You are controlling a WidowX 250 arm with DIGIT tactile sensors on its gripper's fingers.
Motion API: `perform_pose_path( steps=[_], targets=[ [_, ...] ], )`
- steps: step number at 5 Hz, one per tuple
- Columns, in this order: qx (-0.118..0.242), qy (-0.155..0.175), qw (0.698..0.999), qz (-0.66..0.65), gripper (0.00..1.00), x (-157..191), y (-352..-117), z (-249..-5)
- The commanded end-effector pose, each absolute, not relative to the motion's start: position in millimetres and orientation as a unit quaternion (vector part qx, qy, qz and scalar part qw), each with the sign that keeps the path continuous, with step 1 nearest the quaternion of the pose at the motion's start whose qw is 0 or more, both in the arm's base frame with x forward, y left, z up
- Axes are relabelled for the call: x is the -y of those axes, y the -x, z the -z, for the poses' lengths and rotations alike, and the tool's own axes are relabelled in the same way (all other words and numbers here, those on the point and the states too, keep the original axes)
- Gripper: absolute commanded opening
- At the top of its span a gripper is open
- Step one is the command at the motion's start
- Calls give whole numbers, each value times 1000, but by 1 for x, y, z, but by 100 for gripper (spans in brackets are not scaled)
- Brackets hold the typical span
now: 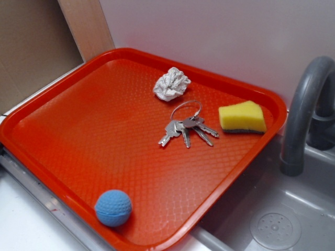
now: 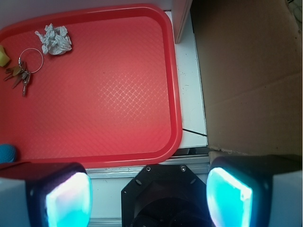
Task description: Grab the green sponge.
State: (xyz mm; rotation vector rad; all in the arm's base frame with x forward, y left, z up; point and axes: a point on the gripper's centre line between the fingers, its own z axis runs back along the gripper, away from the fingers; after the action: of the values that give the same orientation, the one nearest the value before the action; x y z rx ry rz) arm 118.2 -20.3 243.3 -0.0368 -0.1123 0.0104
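The green sponge [image 1: 242, 117] lies on the red tray [image 1: 78, 136], close to the tray's far right corner by the grey tap [image 1: 303, 110], just beside the keys [image 1: 186, 127]. The gripper [image 2: 149, 196] is spread wide apart, holding nothing, well away from the sponge. A white paper wad [image 1: 171, 83] sits near the back rim and a blue ball [image 1: 113, 207] near the front edge.

- The sponge [image 1: 242, 117] lies by the tray's far right rim [image 1: 280, 112], open from above.
- Keys [image 1: 187, 127] lie just beside it on the left; the paper wad [image 1: 171, 83] sits beyond them.
- The faucet [image 1: 305, 112] rises just outside the rim.
- The tray's middle is bare; the blue ball [image 1: 113, 207] is well apart.
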Motion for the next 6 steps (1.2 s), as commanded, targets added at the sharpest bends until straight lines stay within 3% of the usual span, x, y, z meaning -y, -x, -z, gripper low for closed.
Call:
perform_pose_path(
  steps=[1, 3, 4, 6],
  targets=[
    [56, 18, 998, -5, 100, 20, -118, -243],
    [56, 18, 998, -5, 100, 20, -118, -243],
    [107, 59, 989, 86, 100, 54, -142, -243],
    [179, 84, 949, 246, 100, 144, -182, -243]
  ],
)
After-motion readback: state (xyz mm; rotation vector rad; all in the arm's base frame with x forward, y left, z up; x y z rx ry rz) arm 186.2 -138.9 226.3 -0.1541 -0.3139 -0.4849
